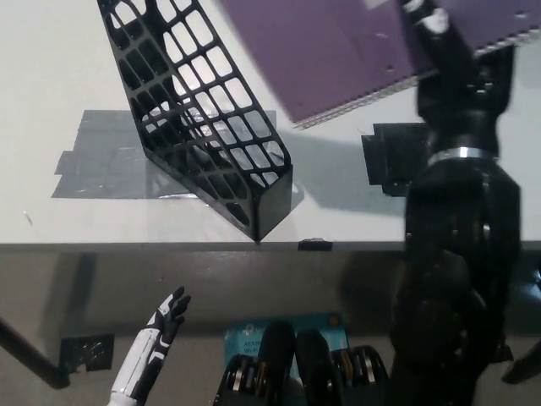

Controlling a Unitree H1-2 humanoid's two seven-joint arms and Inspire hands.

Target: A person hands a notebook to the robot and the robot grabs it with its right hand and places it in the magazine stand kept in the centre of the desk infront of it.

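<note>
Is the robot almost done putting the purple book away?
About halfway. Done: the right hand already holds the purple notebook. Happening: it hangs above the desk, right of the black magazine stand. Left: sliding it inside. The left hand rests below the desk edge.

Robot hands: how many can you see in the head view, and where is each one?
2. The white left hand rests open at lower left, below the desk edge. The black right hand is at upper right, holding the purple notebook above the desk.
</note>
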